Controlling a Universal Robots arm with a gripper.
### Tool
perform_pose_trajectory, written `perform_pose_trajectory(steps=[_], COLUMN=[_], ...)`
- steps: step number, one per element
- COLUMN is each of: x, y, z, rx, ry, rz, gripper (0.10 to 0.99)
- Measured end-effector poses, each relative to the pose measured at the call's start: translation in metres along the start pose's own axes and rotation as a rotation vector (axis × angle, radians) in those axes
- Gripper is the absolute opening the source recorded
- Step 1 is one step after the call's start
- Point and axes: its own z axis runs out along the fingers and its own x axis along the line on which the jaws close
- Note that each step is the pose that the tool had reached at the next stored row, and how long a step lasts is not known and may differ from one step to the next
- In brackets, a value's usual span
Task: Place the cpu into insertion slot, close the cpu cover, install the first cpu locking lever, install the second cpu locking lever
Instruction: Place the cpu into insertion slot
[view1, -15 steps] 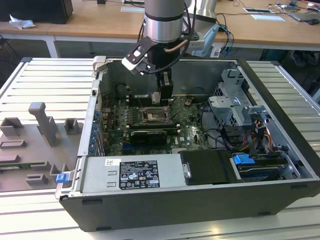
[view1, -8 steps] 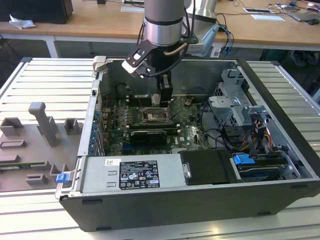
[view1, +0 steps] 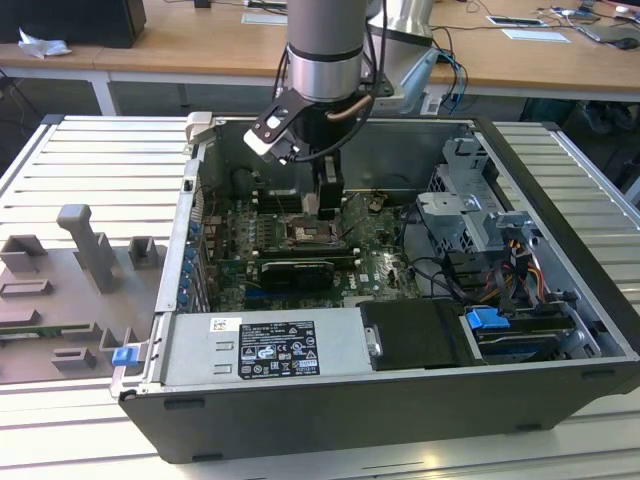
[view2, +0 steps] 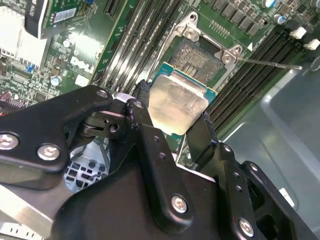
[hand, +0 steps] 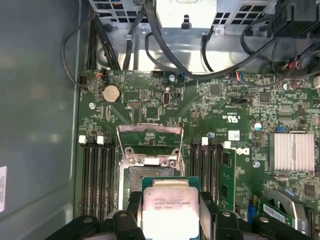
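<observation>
Exterior view, scanning from its left: grey fixture tray (view1: 80, 265) sits outside the case, well apart from the arm. Then the case wall (view1: 185, 230), then the board, w/ a black card (view1: 300, 268) lying just beside the socket on the camera side and the power box (view1: 265, 348) along the near edge.

Gripper (view1: 325, 208) is down inside the case, mid-board, jaws clamped on the chip (hand: 170, 210) by two opposite edges. Chip hangs over the open socket (hand: 147, 175), not seated. Cover (hand: 150, 137) is flipped up at the socket's edge.

Memory slots (hand: 97, 175) flank the socket on both sides, so tight room for the fingers (view2: 200, 135). In the second wrist view a thin lever rod (view2: 270, 62) juts from a socket corner across the slots.

Exterior view's right: drive cage (view1: 470, 210) and cable bundle (view1: 510, 265), both apart from the arm.
</observation>
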Motion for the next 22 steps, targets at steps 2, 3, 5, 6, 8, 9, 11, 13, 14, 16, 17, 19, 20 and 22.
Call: perform_pose_trajectory(steps=[2,3,5,6,8,9,11,13,14,16,17,19,20,22], x=[0.0004,0.0005,0.0005,0.0005,0.0004,0.0004,0.0004,0.0003,0.0003,0.0003,0.0003,0.0003,0.0003,0.0002], y=[-0.0011,-0.0018,-0.0033,-0.0037,-0.0045,-0.0046,-0.0051,-0.0055,-0.0056,-0.0058,-0.0059,-0.0061,-0.0061,-0.0063], z=[0.0067,0.0098,0.0136,0.0144,0.0159,0.0166,0.0183,0.0197,0.0201,0.0209,0.0213,0.0222,0.0228,0.0239], rx=[0.0,0.0,0.0,0.0,0.0,0.0,0.0,0.0,0.0,0.0,0.0,0.0,0.0,0.0], ry=[-0.0001,0.0001,0.0,0.0,0.0,0.0,0.0,0.0,0.0,0.0,0.0,0.0001,0.0,0.0], rz=[0.0,0.0,0.0,0.0,0.0,0.0,0.0,0.0,0.0,0.0,0.0,0.0,0.0,0.0], gripper=[0.541,0.541,0.541,0.541,0.541,0.541,0.541,0.541,0.541,0.541,0.541,0.541,0.541,0.541])
